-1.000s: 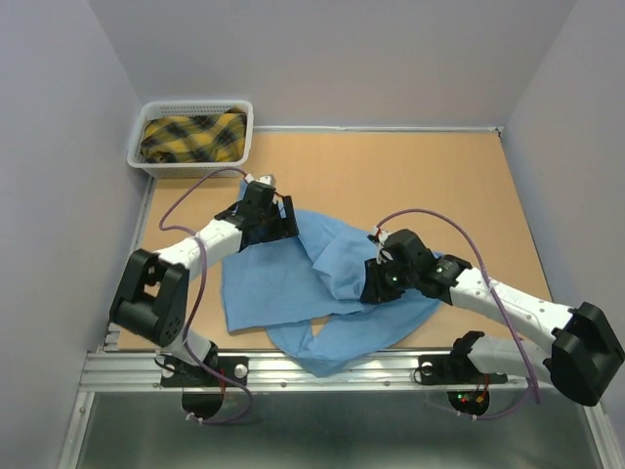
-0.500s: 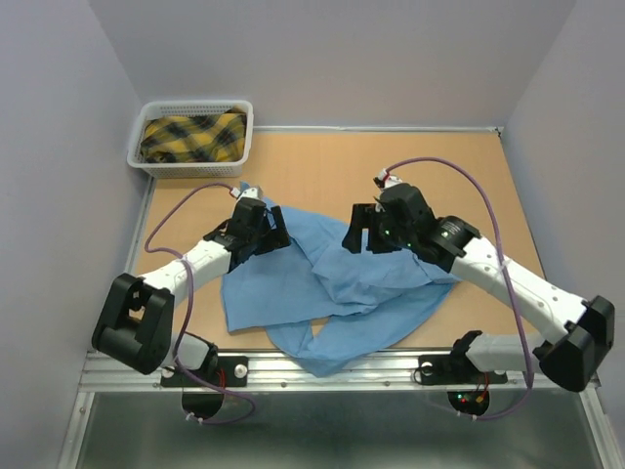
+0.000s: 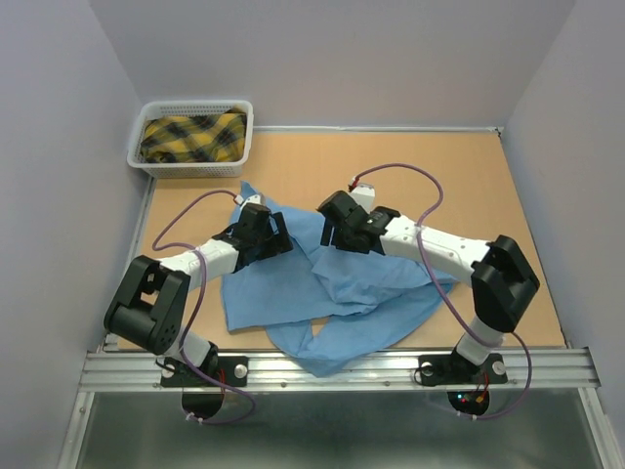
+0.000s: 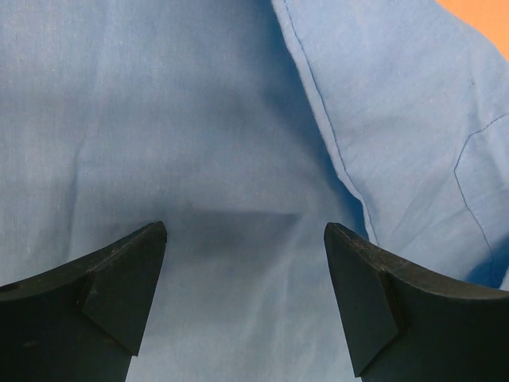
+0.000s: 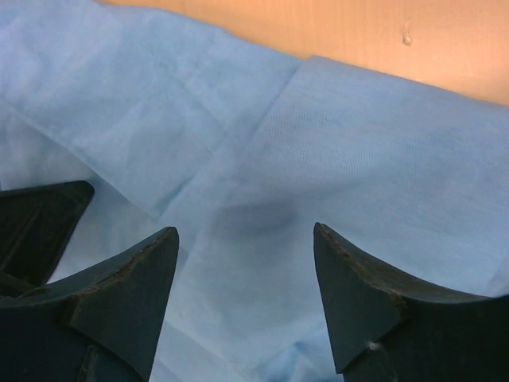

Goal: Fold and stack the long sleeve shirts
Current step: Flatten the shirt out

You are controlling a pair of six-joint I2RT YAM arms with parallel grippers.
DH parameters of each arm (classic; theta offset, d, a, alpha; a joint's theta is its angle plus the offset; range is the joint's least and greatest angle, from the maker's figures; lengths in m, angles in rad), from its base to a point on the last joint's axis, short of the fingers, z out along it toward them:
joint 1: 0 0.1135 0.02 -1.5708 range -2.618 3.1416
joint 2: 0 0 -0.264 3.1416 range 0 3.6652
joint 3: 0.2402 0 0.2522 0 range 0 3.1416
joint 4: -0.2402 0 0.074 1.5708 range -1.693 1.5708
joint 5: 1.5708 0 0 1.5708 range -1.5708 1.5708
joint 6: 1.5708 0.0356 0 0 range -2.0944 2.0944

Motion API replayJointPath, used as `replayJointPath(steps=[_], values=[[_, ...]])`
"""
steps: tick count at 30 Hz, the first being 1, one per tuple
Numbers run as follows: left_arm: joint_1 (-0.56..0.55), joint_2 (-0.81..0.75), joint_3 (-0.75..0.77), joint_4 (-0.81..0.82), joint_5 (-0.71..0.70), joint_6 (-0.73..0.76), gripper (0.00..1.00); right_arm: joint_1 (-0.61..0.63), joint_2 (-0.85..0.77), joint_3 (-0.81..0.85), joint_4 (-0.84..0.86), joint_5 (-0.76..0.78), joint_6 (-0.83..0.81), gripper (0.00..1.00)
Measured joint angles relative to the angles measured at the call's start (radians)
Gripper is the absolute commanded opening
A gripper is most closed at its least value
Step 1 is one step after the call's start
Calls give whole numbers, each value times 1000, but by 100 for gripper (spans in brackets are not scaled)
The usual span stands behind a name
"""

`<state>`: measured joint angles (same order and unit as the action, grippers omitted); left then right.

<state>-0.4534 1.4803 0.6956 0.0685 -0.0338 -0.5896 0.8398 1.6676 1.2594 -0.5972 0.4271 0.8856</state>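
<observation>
One light blue shirt (image 3: 293,288) lies rumpled and unfolded on the near-centre of the surface (image 3: 449,176). Its nearest fold reaches the near edge at the metal rail (image 3: 547,365). The left half is a fairly flat panel, the right half is bunched folds.

Left end effector (image 4: 245,229): jaws wide apart, pointing down at flat blue cloth. Cloth shows in the gap between the fingers but isn't pinched, so nothing is held. A stitched seam edge runs diagonally just right of the gap. From the top view it sits over the shirt's far-left part, near a pointed corner of cloth that sticks out toward the basket.

Right end effector (image 5: 246,229): jaws also well apart, nothing held. It hovers over a layered fold near the shirt's far edge — bare surface shows just beyond it. Can't tell whether the fingertips touch the cloth.

From above, the two end effectors are near each other across the shirt's far-centre, not touching.

Far-left corner: white basket (image 3: 186,168) holding a yellow-and-black plaid cloth (image 3: 190,137) — right next to the blue shirt's far-left corner.
</observation>
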Motion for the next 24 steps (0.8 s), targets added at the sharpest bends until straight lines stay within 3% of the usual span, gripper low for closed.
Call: replayJointPath(steps=[6,15,24], values=[[0,-5,-17,32,7,-7,93,58,131,100,-5,100,57,69],[2,-17,-48,84,8,-24,93,84,266,133,-117,195,116,48],[2,-17,-50,89,8,-29,93,84,261,133,-194,271,131,3]])
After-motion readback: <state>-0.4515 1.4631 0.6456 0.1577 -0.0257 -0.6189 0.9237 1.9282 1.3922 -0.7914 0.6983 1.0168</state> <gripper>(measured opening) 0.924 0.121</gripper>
